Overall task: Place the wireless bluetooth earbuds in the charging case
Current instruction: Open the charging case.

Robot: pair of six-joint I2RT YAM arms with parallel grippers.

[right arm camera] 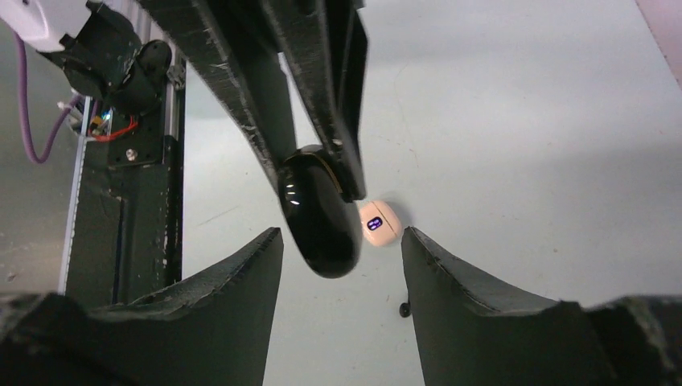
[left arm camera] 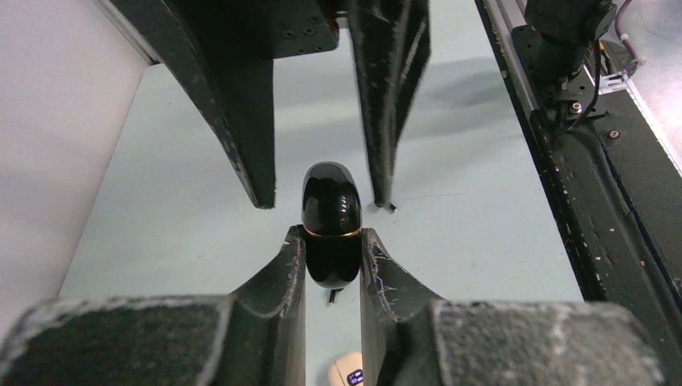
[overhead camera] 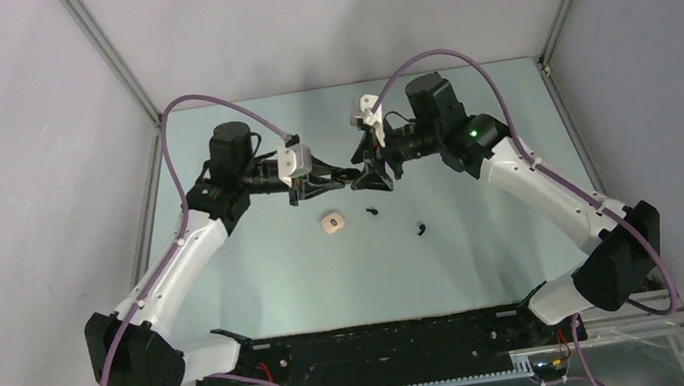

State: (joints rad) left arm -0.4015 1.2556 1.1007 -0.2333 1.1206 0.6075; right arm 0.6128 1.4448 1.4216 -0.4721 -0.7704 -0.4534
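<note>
A glossy black charging case [left arm camera: 330,221] with a thin gold seam hangs above the table, and my left gripper [left arm camera: 331,241] is shut on its lower half. In the right wrist view the same case [right arm camera: 316,217] points down between the fingers of my right gripper [right arm camera: 342,241]. That gripper is open, with a gap on both sides of the case. Seen from above, the two grippers [overhead camera: 344,175] [overhead camera: 363,180] meet tip to tip over mid-table. Two tiny black earbuds [overhead camera: 370,212] [overhead camera: 421,229] lie on the table in front of them. One earbud [right arm camera: 404,309] shows beside the right finger.
A small beige pebble-like case [overhead camera: 331,223] with a lit purple mark lies on the table just left of the nearer earbud, below the grippers. A black rail [overhead camera: 389,343] runs along the near edge between the arm bases. Grey walls enclose the table.
</note>
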